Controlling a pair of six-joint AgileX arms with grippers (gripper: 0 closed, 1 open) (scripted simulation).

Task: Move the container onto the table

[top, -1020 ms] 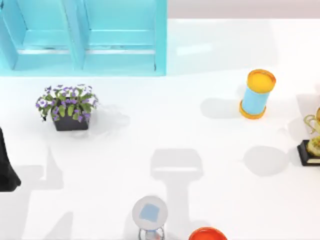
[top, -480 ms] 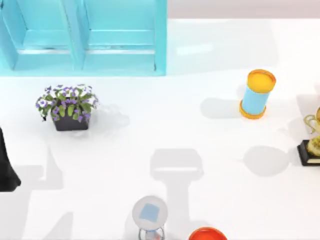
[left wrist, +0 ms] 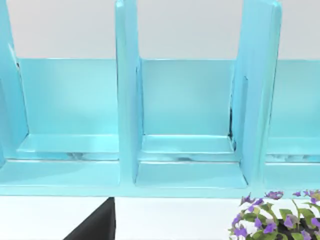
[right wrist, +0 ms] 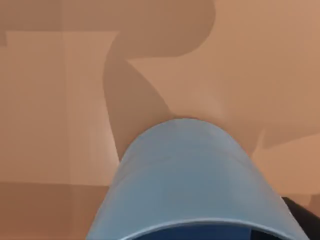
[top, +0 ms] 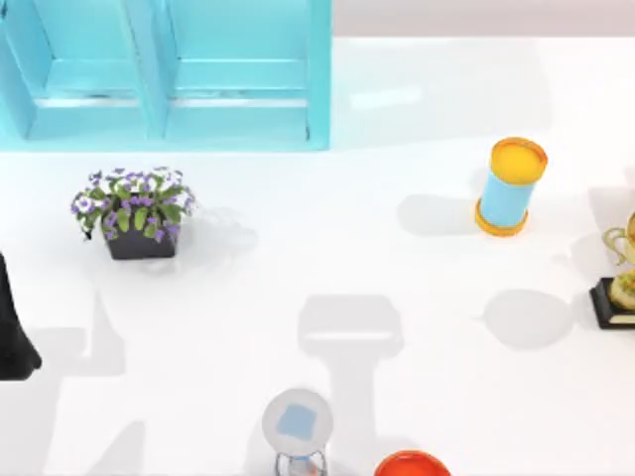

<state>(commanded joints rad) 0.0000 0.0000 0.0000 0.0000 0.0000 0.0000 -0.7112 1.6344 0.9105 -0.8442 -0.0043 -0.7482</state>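
Observation:
The container (right wrist: pixel 192 185) is a plain medium-blue cup, seen very close in the right wrist view with its rim toward the camera. It hangs over a brown surface crossed by shadows. My right gripper is shut on it, and one of its dark fingers (right wrist: pixel 301 218) shows beside the cup's wall. The table (top: pixel 417 297) is the glossy white surface in the top view. My left gripper (top: pixel 12 332) is parked at the table's left edge, facing the turquoise cabinet (left wrist: pixel 190 145).
The turquoise cabinet (top: pixel 238 79) stands at the back left. In front of it is a potted purple plant (top: pixel 134 213). A light-blue cylinder with orange ends (top: pixel 509 186) and a gold trophy (top: pixel 620 283) stand at the right. An hourglass (top: pixel 298 426) and an orange-red round object (top: pixel 412 464) sit at the front edge.

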